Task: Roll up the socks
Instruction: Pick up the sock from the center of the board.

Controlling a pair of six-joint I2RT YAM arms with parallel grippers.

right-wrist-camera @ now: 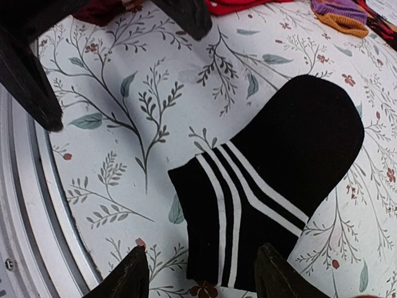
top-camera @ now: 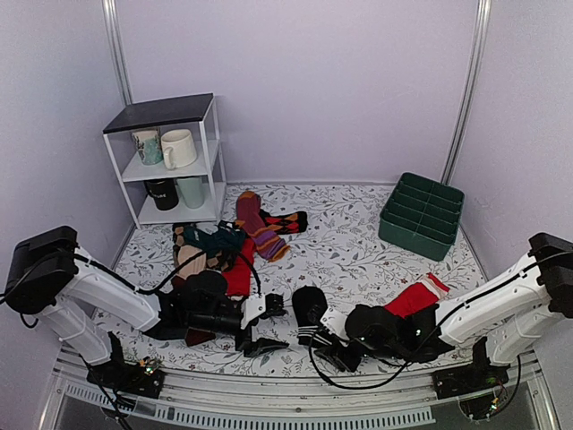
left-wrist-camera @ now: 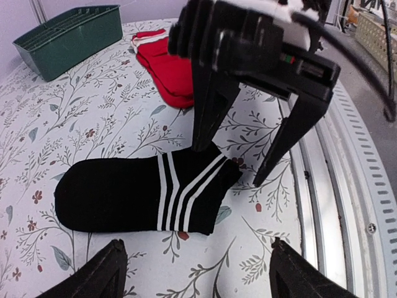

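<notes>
Flat on the desk (top-camera: 358,242), at the middle of its near edge: the socks (top-camera: 309,306). Long axis near to far, slightly tilted. Toe end pointing far, cuff end pointing near. Placed between the two grippers, with the left gripper (left-wrist-camera: 197,245) just to the left and the right gripper (left-wrist-camera: 228,166) at the cuff.

Black fabric, short, rounded at the toe, with thin white stripes slanting across the cuff. Smooth over the foot, a little uneven along the cuff edge. Only one outline on show, so no telling whether one layer or two.

Right gripper: spread open, holding nothing, with one finger (left-wrist-camera: 208,118) at a corner of the cuff, seemingly touching it, and the other just past the cuff end, over bare desk. Left gripper: wide open too, holding nothing, low over the desk and apart from the socks.

Far right: a green bin (top-camera: 421,215), divided into compartments. Far left: a white rack (top-camera: 161,112) with a dark top. On its upper shelf, a patterned mug (top-camera: 146,146) and a white mug (top-camera: 179,148). On its lower shelf, a black mug (top-camera: 162,193) and a green mug (top-camera: 191,191).

Near right, by the right arm: a red sock (top-camera: 414,298) with a white cuff. Left of centre: a heap (top-camera: 210,251) of other socks, with a purple-and-orange sock (top-camera: 260,231) at its far right side.
</notes>
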